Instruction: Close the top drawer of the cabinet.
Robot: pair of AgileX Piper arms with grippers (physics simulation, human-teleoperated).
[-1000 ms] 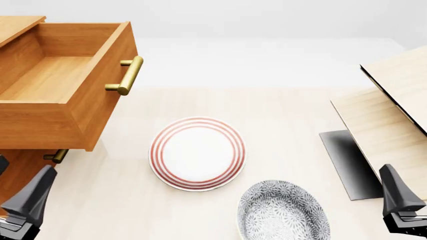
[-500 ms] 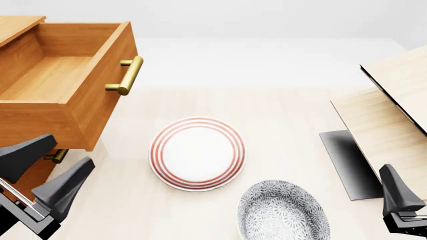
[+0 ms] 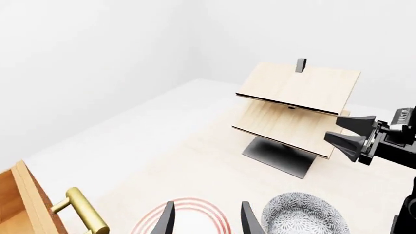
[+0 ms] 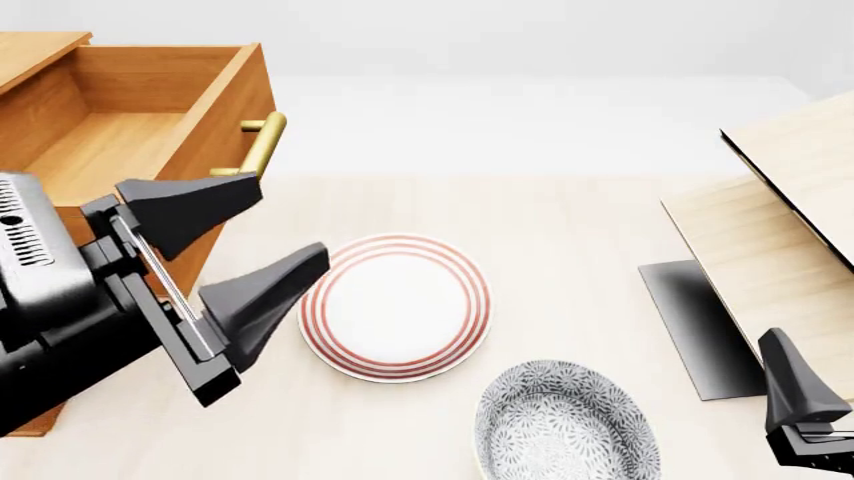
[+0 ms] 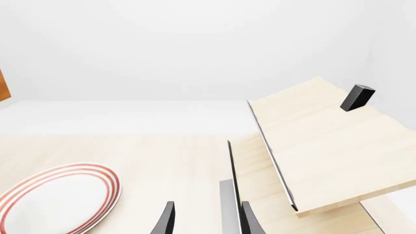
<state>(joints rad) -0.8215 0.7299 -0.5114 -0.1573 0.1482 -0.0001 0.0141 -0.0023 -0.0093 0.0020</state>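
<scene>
Nearest my own side of the table, my right gripper sits parked low at the right edge; only 1 finger shows in the front view, but the wrist view shows both fingertips slightly parted around nothing.

My left gripper hovers with its 2 fingers spread wide and empty, just in front of the drawer's face. Below and beside it lies the red-ringed plate, with the patterned bowl closer to me; a low sweep could clip the plate and shove it.

Behind the fingers stands the top drawer, pulled well out of the cabinet, its brass handle partly hidden by my upper finger. I judge the main risk is contact off-centre: pushing on 1 corner of the front could skew the drawer so it binds. A fingertip could also slip over the rim into the box, or catch behind the handle and drag it outward.

Farthest right are the pale slanted boards, well apart and no concern.
</scene>
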